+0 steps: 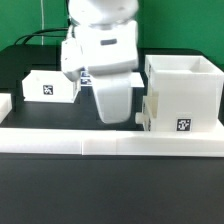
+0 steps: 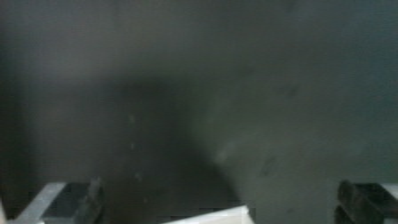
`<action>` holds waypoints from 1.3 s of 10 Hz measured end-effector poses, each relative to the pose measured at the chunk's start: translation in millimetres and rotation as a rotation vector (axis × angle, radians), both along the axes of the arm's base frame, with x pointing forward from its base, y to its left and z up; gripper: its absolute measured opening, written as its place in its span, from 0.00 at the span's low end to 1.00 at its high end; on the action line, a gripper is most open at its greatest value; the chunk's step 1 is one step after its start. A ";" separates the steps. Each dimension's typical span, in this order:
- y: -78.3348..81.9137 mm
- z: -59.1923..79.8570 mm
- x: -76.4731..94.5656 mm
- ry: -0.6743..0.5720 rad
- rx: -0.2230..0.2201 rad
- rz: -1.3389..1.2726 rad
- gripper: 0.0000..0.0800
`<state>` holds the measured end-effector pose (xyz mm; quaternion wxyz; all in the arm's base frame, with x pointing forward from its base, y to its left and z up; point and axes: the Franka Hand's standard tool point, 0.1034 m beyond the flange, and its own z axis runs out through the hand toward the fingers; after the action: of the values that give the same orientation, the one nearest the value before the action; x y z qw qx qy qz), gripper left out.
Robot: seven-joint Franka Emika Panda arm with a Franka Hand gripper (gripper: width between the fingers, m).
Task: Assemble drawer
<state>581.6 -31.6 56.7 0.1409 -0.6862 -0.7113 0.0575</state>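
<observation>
The large white drawer housing (image 1: 182, 92) stands at the exterior view's right, with a tag on its front. A white piece (image 1: 148, 112) juts from its lower left side. One white tray (image 1: 50, 87) with a tag sits at the left. My white gripper hangs tilted in the middle, just left of the housing. In the wrist view my gripper (image 2: 214, 205) is low over the black table. Its fingers (image 2: 63, 203) are wide apart, and only a white corner (image 2: 217, 215) of a part shows between them. I cannot tell if they touch it.
A long low white rail (image 1: 110, 148) runs across the table. A white piece (image 1: 3, 103) shows at the far left edge. Black cables lie behind the left tray. The black table (image 2: 196, 90) fills most of the wrist view.
</observation>
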 end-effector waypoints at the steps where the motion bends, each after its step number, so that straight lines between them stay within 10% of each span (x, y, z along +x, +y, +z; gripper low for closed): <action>1: -12.6 13.9 -2.0 -0.057 -0.008 -0.014 0.81; 5: -39.0 35.6 -69.1 -0.204 -0.039 -0.102 0.81; 7: -30.6 20.9 -101.2 -0.166 -0.035 -0.116 0.81; 13: -47.3 17.4 -106.5 -0.173 -0.114 -0.479 0.81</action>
<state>475.1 -78.9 74.1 0.0504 -0.8442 -0.5336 0.0038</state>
